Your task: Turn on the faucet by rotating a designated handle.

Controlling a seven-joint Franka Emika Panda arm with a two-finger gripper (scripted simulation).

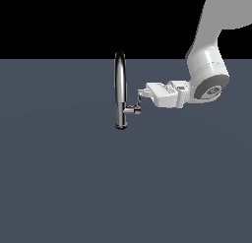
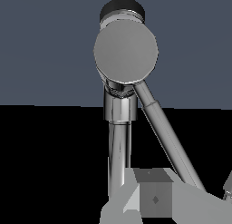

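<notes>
Exterior view: white robot gripper (image 1: 143, 93) horizontal, fingertips at thin chrome lever handle (image 1: 137, 106) of tall chrome arched faucet (image 1: 119, 89); finger gap hard to read, cannot tell if clamped. Flat slate-grey floor (image 1: 74, 178), black backdrop. Handle on faucet's side toward exterior view's right, just under fingertips

Wrist view: round stub end fills centre, lever blade (image 2: 167, 137) slanting toward grey finger (image 2: 154, 198); contact unclear

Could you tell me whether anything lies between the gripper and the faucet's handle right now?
Nothing does. In the exterior view the gripper sits right at the tip of the handle, on the side of the faucet toward that view's right; whether they touch cannot be told.
</notes>
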